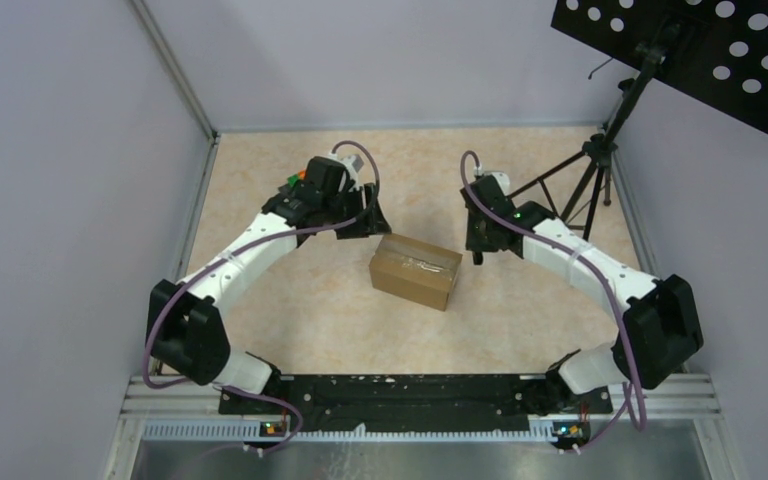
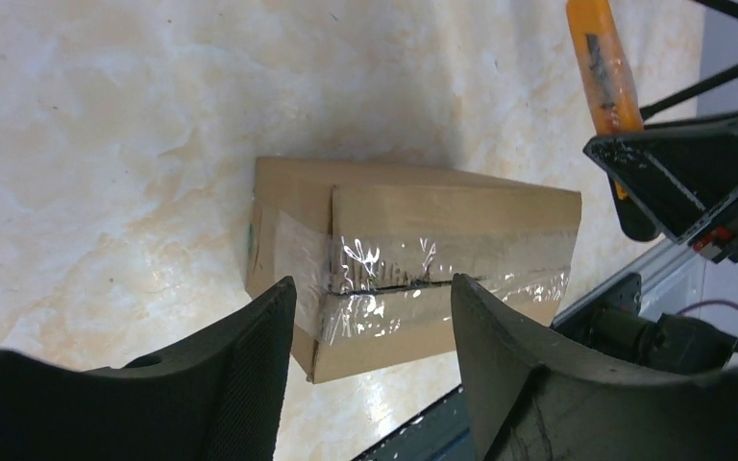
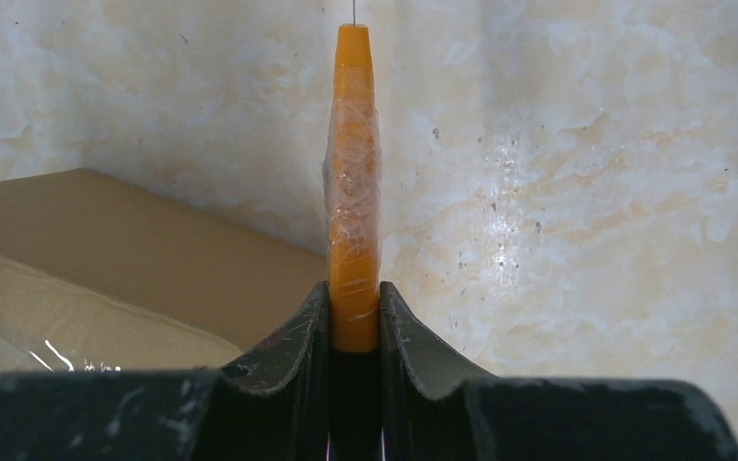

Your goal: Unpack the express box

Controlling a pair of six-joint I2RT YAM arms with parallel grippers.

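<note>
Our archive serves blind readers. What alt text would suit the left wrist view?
A small taped cardboard express box lies on a marbled tabletop, seen between the open black fingers of the left gripper. At upper right, the right gripper holds an orange tool.

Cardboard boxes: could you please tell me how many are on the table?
1: the express box lies on the table between the left arm and right arm, taped seam up. Arms might hide others.
</note>
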